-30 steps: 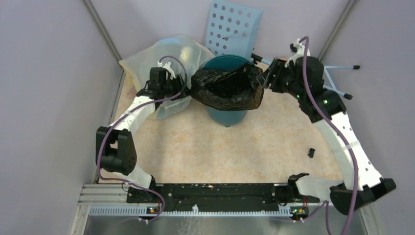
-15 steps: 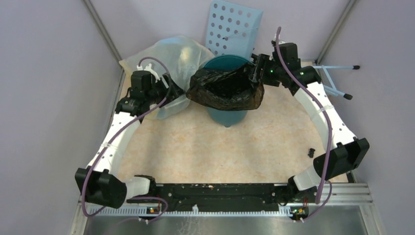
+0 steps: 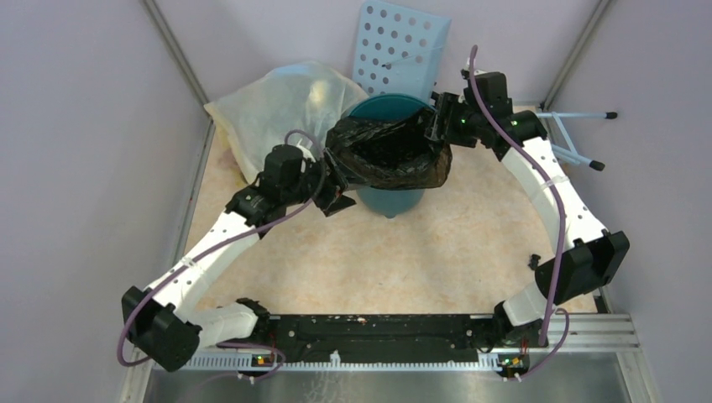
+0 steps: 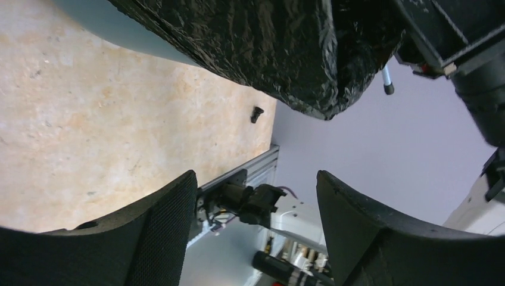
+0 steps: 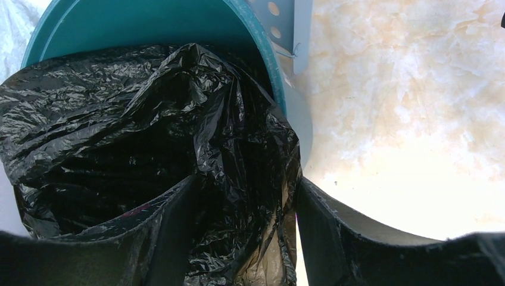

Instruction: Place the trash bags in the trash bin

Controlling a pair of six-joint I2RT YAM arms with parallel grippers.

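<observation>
Gripping the trash bag (image 5: 149, 149), right gripper (image 5: 238, 232) over bin (image 5: 149, 24)

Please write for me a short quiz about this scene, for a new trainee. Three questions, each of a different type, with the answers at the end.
1. True or false: the left claw holds the bag.
2. Where is the bag? A. flat on the table. B. over the mouth of the bin, hanging down its front. C. deep inside the bin.
3. Fill in: the bin's colour is ___.

Key: 1 false, the claw is open with nothing in it; 2 B; 3 teal.
</observation>
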